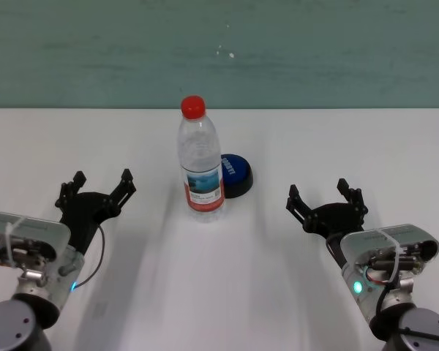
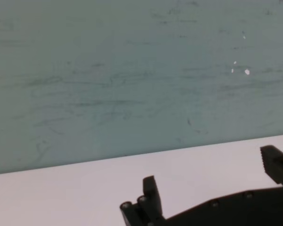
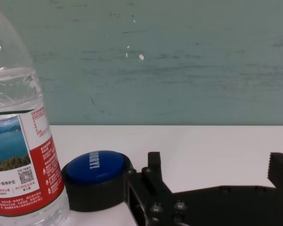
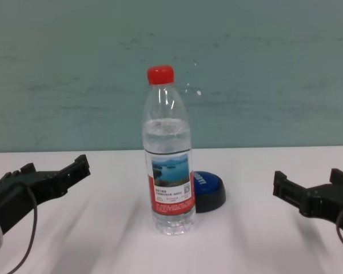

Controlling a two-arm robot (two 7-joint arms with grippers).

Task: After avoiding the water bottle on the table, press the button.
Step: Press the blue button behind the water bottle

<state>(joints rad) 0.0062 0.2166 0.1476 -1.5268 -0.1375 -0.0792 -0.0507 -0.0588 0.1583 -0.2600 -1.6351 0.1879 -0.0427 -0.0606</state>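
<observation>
The left gripper (image 1: 101, 184) hovers released over the table (image 1: 73, 139). At centre, the water bottle (image 1: 200, 162) stands upright, the button (image 1: 234, 174) just behind-right, partly hidden. The right gripper (image 1: 326, 194) hovers released.

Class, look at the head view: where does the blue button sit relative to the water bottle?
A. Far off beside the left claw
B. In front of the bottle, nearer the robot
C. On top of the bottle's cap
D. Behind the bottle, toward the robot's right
D: the button peeks out behind the upright water bottle, on its right side.
</observation>
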